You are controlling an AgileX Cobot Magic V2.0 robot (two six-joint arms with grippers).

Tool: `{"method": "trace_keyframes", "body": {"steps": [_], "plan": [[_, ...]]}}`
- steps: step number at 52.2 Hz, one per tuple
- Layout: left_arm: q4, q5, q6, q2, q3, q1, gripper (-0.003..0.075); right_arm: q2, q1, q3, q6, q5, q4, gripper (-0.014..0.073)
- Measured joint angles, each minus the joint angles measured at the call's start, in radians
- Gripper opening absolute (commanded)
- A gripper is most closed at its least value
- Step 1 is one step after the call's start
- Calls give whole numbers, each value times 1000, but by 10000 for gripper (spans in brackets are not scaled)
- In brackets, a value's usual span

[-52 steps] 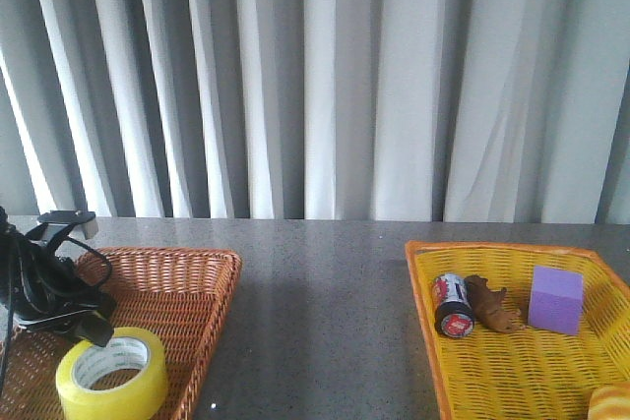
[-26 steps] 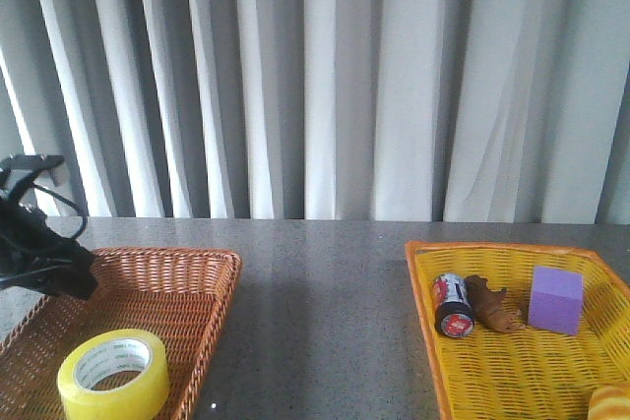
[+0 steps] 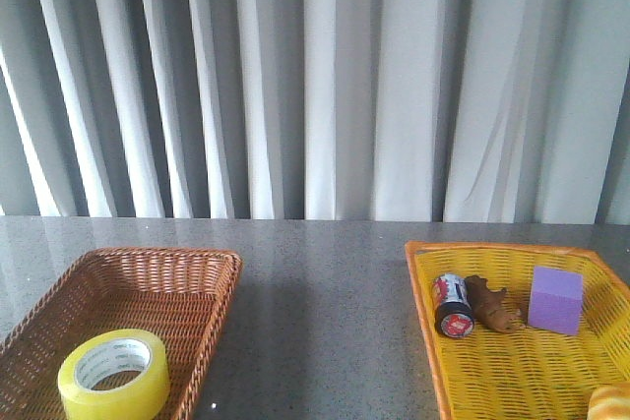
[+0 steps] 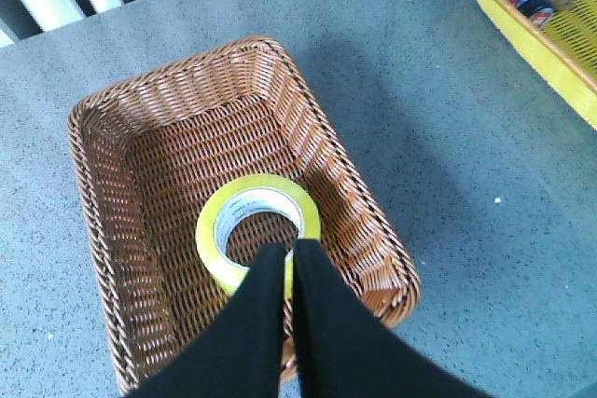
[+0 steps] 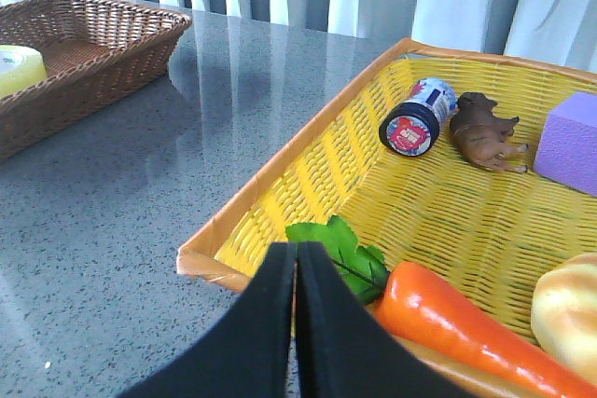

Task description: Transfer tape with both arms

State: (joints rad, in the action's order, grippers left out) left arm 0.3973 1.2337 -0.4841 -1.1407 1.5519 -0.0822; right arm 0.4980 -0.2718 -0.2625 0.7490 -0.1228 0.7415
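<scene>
The yellow tape roll [image 3: 112, 374] lies flat in the brown wicker basket [image 3: 212, 292] at the front left. In the left wrist view the tape [image 4: 257, 230] sits near the basket's [image 4: 112, 118] near end, and my left gripper [image 4: 288, 251] hangs shut and empty above the roll's near edge. My right gripper [image 5: 296, 251] is shut and empty over the near left corner of the yellow basket [image 5: 280, 160]. The tape's edge also shows far off in the right wrist view [image 5: 19, 67]. Neither arm shows in the front view.
The yellow basket [image 3: 423, 282] at the right holds a small can [image 3: 454, 305], a brown toy animal [image 3: 492, 304] and a purple block [image 3: 556, 299]. The right wrist view also shows a carrot [image 5: 466, 323] with green leaves and a bread roll [image 5: 569, 309]. Curtains hang behind the grey table.
The left arm, which was over the brown basket beside the tape, rose up and left and is now out of the front view. The tape has not moved.
</scene>
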Motion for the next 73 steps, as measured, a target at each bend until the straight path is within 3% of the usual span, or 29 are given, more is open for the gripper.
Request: {"method": "trace_keyframes", "body": {"steps": [24,39,56,63,73], "plan": [[49,-236,89,560,-596,0,-7,0,0,0,0,0,0,-5],[67,-228,96,722,-691,0,-7,0,0,0,0,0,0,-5],[29,-237,93,748,-704,0,-6,0,0,0,0,0,0,-5],[19,-394,81,808,-844,0,-6,0,0,0,0,0,0,-5],[22,-734,76,981,-1207,0,-6,0,0,0,0,0,0,-5]]}}
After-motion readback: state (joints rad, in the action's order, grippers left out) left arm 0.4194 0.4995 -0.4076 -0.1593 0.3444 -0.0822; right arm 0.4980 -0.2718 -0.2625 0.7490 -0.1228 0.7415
